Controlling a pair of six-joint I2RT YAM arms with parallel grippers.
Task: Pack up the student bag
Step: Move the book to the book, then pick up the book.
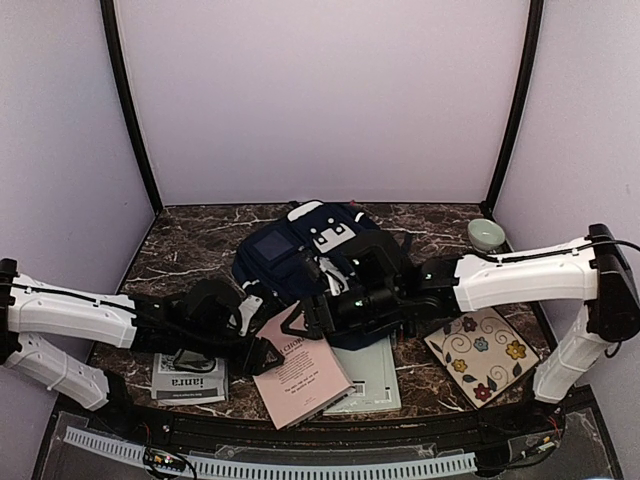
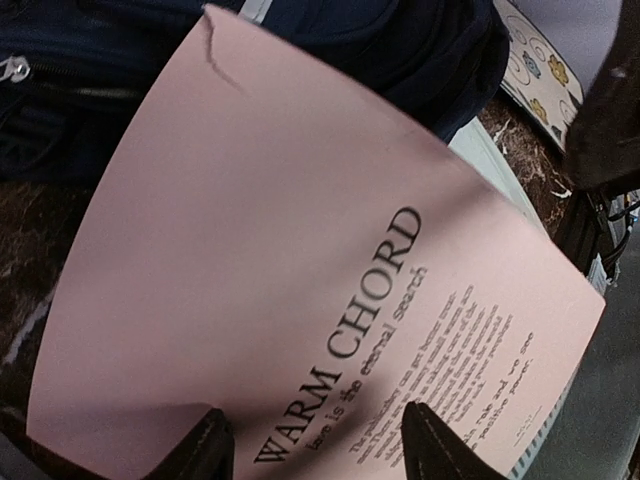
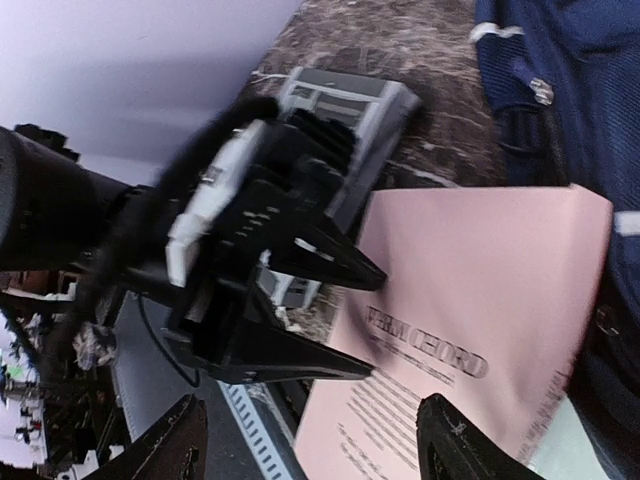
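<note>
The student bag (image 1: 300, 250) is navy with white stripes and lies at the middle back of the table; its dark fabric also shows in the left wrist view (image 2: 400, 50) and the right wrist view (image 3: 570, 90). A pink book titled WARM CHORD (image 1: 300, 378) lies in front of the bag, its far end resting against it. My left gripper (image 1: 272, 352) is open, its fingertips (image 3: 365, 275) at the book's left edge. In the left wrist view the pink book (image 2: 300, 260) fills the frame beyond the left gripper (image 2: 320, 450). My right gripper (image 3: 315, 450) hangs open over the book's far end, holding nothing.
A pale grey-green book (image 1: 375, 385) lies under the pink book's right side. A grey book (image 1: 190, 380) sits at the front left, a floral notebook (image 1: 482, 355) at the front right. A small green bowl (image 1: 486, 235) stands at the back right. Both arms cross in front of the bag.
</note>
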